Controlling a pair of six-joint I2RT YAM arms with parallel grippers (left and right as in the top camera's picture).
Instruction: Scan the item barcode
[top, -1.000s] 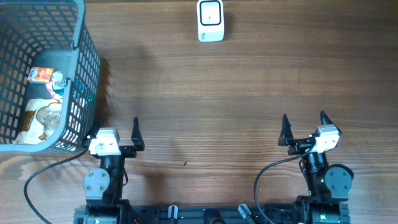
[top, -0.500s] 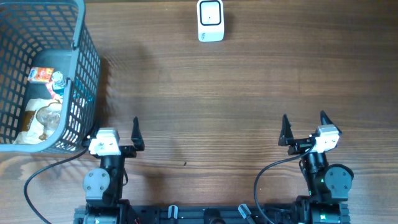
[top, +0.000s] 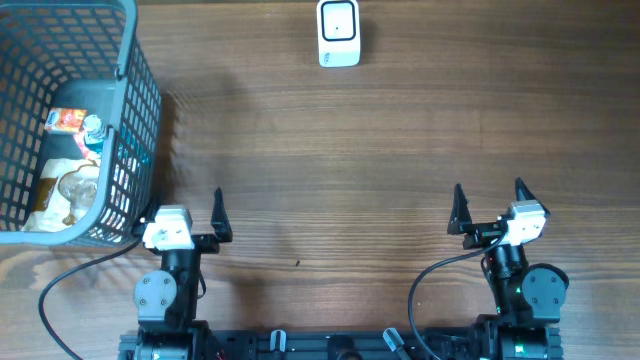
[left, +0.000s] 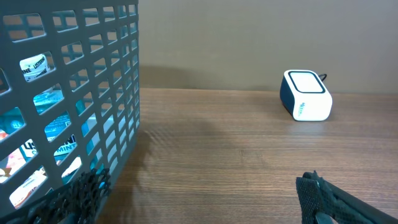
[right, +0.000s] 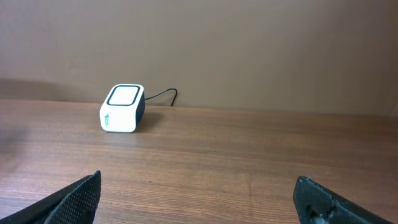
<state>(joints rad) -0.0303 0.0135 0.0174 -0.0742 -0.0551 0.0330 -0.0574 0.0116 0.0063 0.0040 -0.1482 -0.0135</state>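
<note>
The white barcode scanner stands at the far middle of the wooden table, also seen in the left wrist view and the right wrist view. Several packaged items lie inside the grey mesh basket at the far left; their labels show through the mesh. My left gripper is open and empty, its left finger close beside the basket wall. My right gripper is open and empty near the front right.
A thin cable runs from the scanner toward the wall behind it. Bare wood lies between the grippers and the scanner.
</note>
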